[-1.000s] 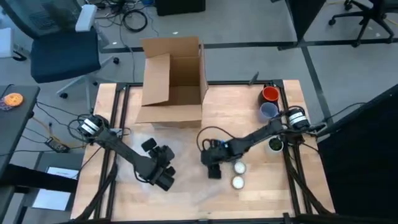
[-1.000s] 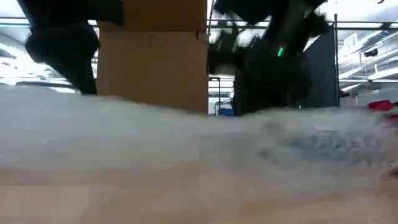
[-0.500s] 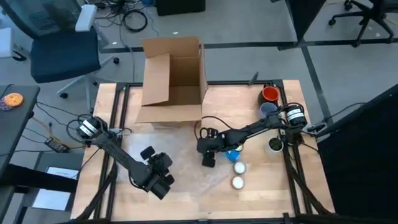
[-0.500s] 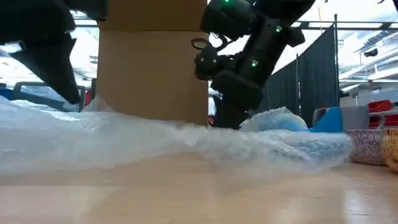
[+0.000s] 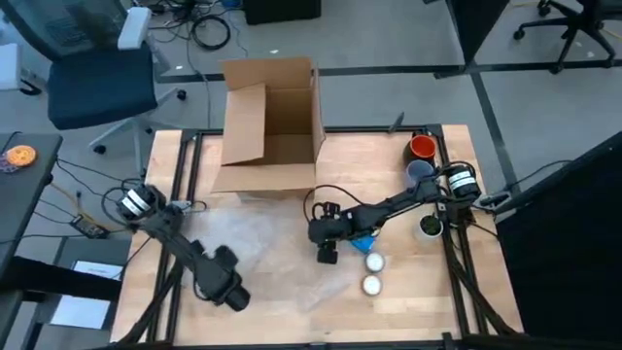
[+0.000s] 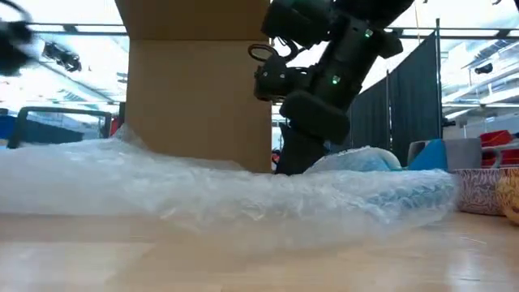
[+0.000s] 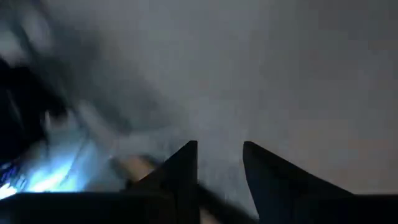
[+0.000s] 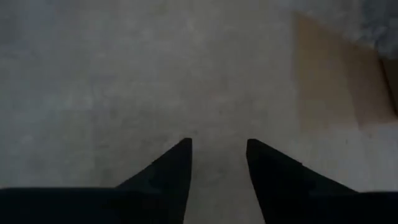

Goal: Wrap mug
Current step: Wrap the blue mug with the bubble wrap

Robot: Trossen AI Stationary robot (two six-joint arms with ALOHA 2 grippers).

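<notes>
A sheet of bubble wrap (image 5: 282, 255) lies spread over the middle of the wooden counter (image 5: 364, 165), in front of an open cardboard box (image 5: 270, 122) that stands at the far edge. The right hand (image 5: 328, 255) is low over the wrap's right part; its wrist view shows the two dark fingers (image 8: 166, 171) spread with a gap between them, nothing pinched, and the cloudy film just below. Just beside that hand, towards the right arm's base, a blue mug (image 5: 363, 243) lies partly under the film; in the low view it shows as a pale blue mound (image 6: 361, 160) beneath the wrap, next to the arm. Two white round things (image 5: 373, 273) sit on the counter just in front of the mug. More cups (image 5: 421, 158), one red and one grey-blue, stand at the far right corner. The left hand (image 5: 231, 295) is at the near left edge of the wrap, apart from the mug; its fingers (image 7: 179, 171) are spread and hold nothing.
</notes>
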